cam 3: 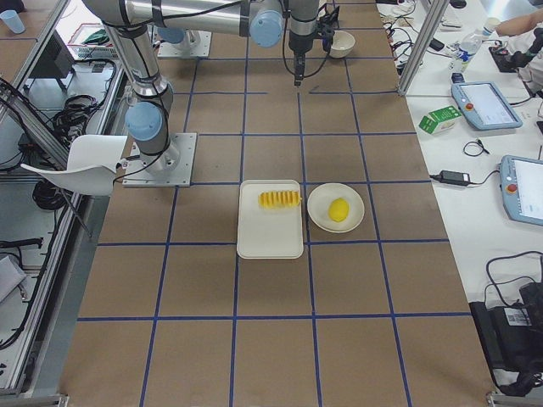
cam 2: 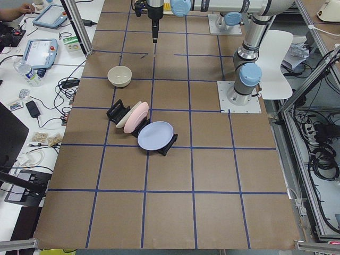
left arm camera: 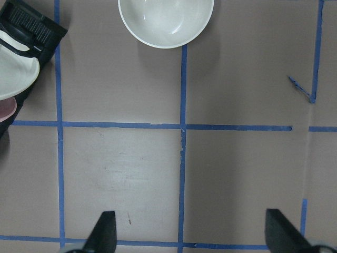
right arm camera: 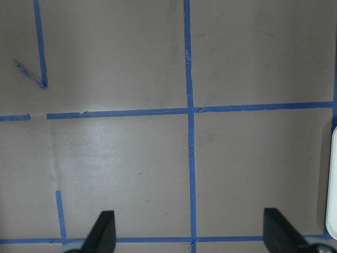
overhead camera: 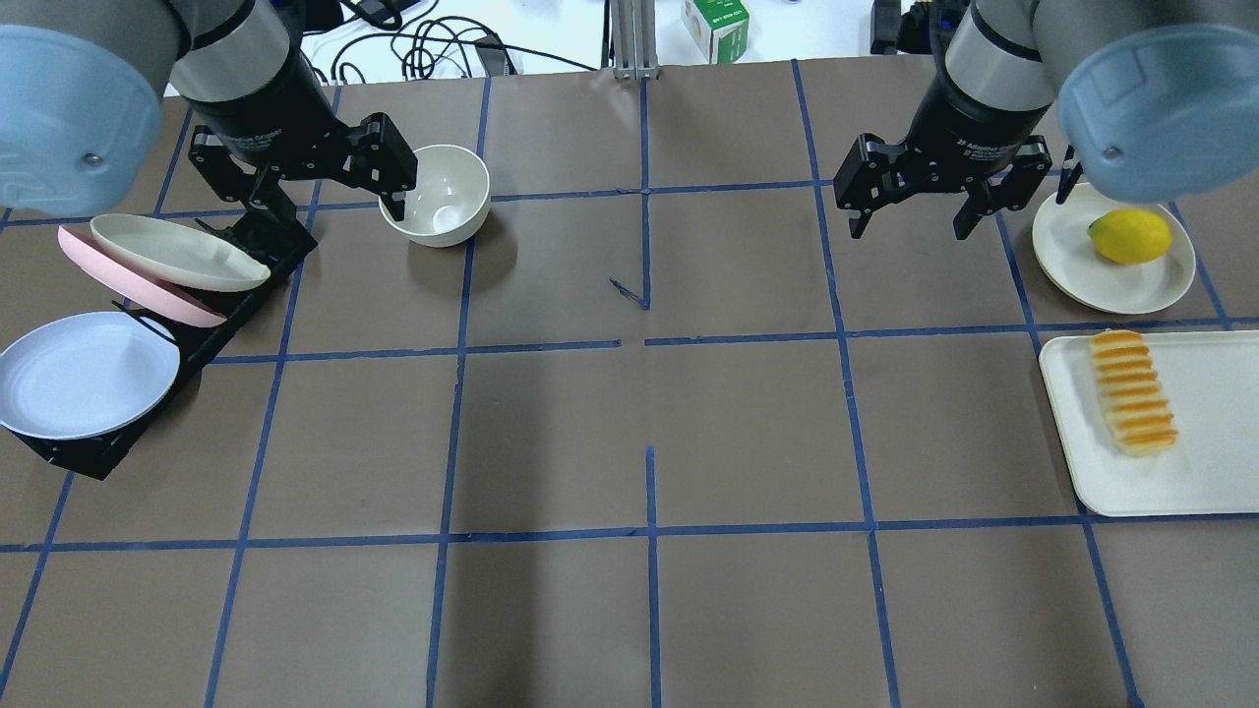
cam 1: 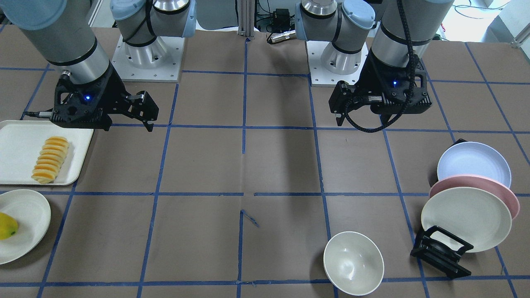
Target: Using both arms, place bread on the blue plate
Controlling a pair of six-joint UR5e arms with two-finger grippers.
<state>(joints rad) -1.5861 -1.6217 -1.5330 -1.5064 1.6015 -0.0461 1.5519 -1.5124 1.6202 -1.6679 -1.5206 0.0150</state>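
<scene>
The bread (overhead camera: 1133, 391), a ridged yellow-orange loaf, lies on a white tray (overhead camera: 1210, 433) at the table's right; it also shows in the front view (cam 1: 50, 159). The blue plate (overhead camera: 84, 374) leans in a black rack (overhead camera: 246, 295) at the far left, nearest the robot, and shows in the front view (cam 1: 474, 163). My left gripper (overhead camera: 329, 202) is open and empty above the table, between the rack and a bowl. My right gripper (overhead camera: 910, 226) is open and empty, left of the fruit plate. Both wrist views show wide-open fingertips (left arm camera: 105, 232) (right arm camera: 102, 232) over bare table.
A pink plate (overhead camera: 128, 285) and a cream plate (overhead camera: 177, 254) stand in the same rack. A white bowl (overhead camera: 436, 194) sits by the left gripper. A yellow-green fruit (overhead camera: 1129, 236) lies on a cream plate (overhead camera: 1082, 265) beyond the tray.
</scene>
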